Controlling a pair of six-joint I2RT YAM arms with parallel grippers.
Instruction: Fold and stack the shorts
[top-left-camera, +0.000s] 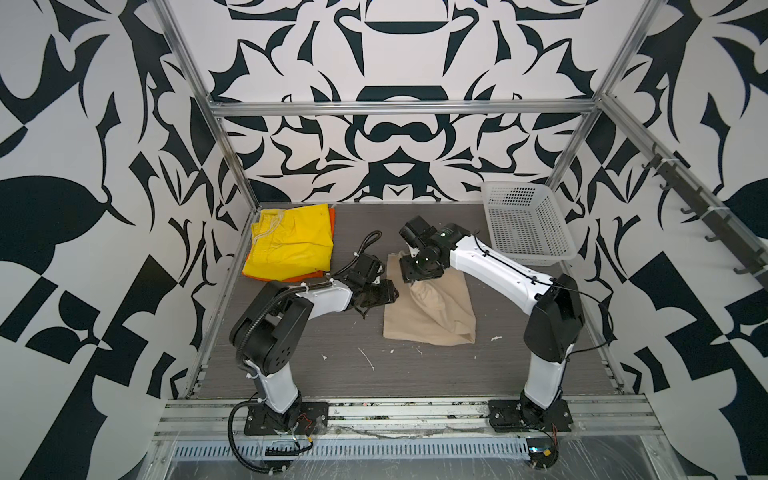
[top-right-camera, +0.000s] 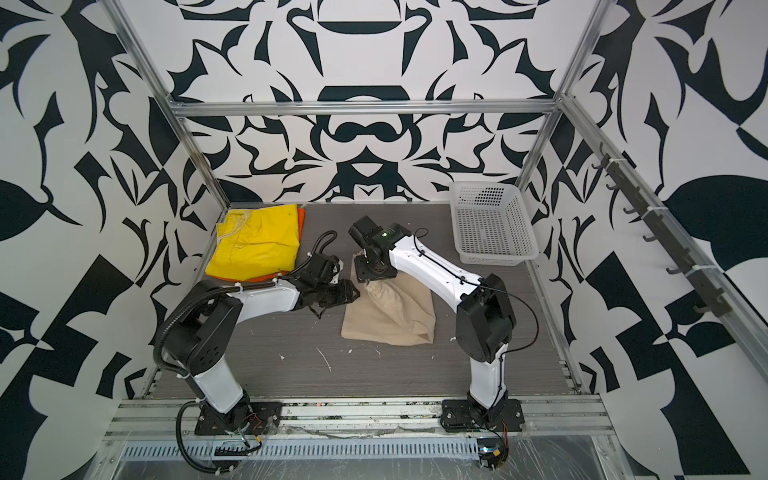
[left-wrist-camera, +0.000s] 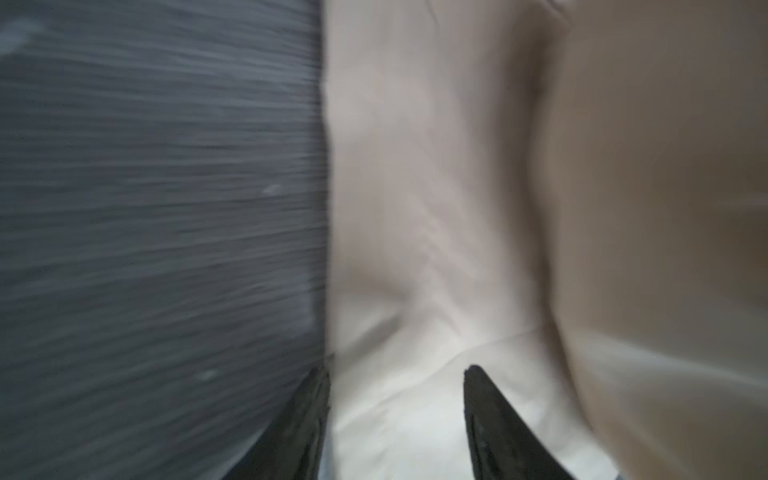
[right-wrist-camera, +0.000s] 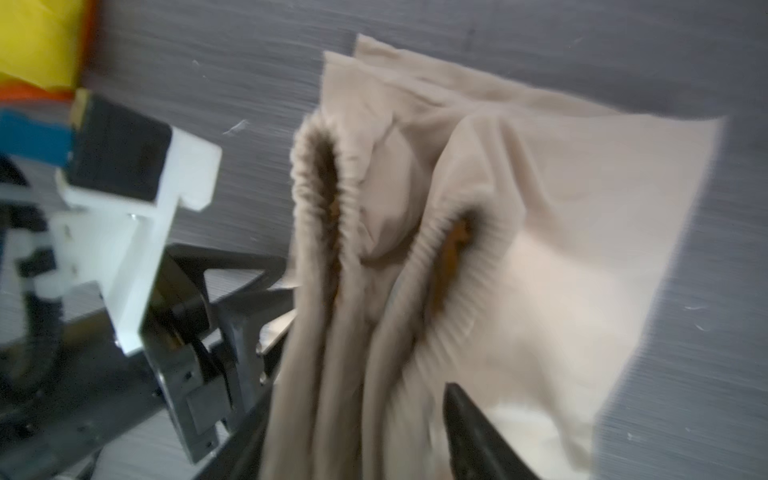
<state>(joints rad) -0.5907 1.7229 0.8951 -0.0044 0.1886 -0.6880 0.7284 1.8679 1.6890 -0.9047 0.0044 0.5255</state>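
Observation:
The beige shorts (top-left-camera: 432, 313) lie partly folded in the middle of the table, their gathered waistband (right-wrist-camera: 320, 199) bunched up and lifted at the far left corner. My right gripper (right-wrist-camera: 357, 399) points down over that raised bunch, open, with the cloth hanging between its jaws. My left gripper (left-wrist-camera: 398, 370) comes in low from the left at the shorts' left edge, open, with beige cloth lying between its fingers. The yellow shorts (top-left-camera: 291, 241) lie folded at the back left on top of the orange shorts (top-left-camera: 309, 275), of which only the edges show.
A white perforated basket (top-left-camera: 513, 192) stands at the back right corner. Metal frame posts and patterned walls close the table in on three sides. Small white scraps (top-left-camera: 368, 359) lie on the dark table near the front.

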